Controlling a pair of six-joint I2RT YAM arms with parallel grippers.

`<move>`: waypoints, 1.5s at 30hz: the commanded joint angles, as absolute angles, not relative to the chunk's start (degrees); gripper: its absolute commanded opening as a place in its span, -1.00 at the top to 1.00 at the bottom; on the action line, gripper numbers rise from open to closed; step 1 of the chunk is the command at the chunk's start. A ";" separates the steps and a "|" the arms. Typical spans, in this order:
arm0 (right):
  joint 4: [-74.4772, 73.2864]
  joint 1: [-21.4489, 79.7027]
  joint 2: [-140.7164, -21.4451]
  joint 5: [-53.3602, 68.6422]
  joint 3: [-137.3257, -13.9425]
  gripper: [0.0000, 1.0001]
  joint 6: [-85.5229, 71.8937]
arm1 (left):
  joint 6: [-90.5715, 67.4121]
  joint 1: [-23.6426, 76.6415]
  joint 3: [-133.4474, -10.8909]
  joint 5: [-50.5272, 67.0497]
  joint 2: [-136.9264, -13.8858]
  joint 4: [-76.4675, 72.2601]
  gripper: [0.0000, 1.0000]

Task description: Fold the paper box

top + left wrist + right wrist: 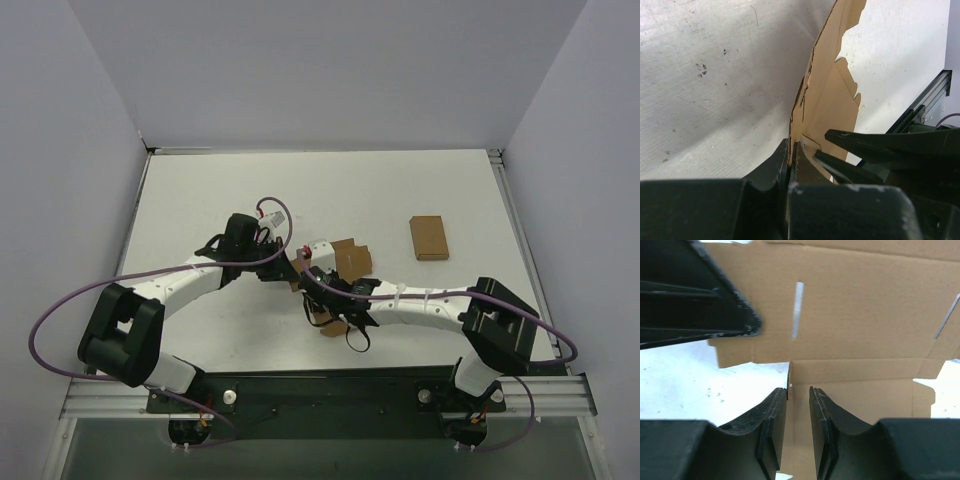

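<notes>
no legible text, label, brand, number or sign in any view. paper box (865, 305) just ahead of tool: bare brown card, nothing readable on it.

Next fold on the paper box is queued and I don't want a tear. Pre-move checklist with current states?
1. Left hand shut on the paper box edge: ok.
2. Right hand clamped on a flap: not ok, jaws apart with a narrow gap.
3. Hands clear of each other: cannot tell, they sit very close.
4. Box folded: not ok, panels and slotted flaps are spread out.
5. Plain cardboard rectangle out of the way: ok, lying apart on the table, to the box's right in the top view.
</notes>
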State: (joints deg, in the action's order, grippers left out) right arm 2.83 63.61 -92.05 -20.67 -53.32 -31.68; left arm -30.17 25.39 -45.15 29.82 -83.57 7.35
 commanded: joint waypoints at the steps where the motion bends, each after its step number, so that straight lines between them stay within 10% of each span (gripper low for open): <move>1: 2.90 62.14 -90.26 -21.71 -52.03 0.50 -32.96 | -28.13 25.23 -47.02 30.76 -82.44 8.35 1.00; 16: 8.00 55.99 -90.88 -12.13 -47.29 0.72 -36.04 | -26.72 25.31 -45.97 36.21 -81.47 4.57 1.00; 45: 6.86 53.35 -92.46 -18.72 -45.00 0.38 -37.62 | -22.85 29.44 -46.32 39.29 -79.98 4.31 1.00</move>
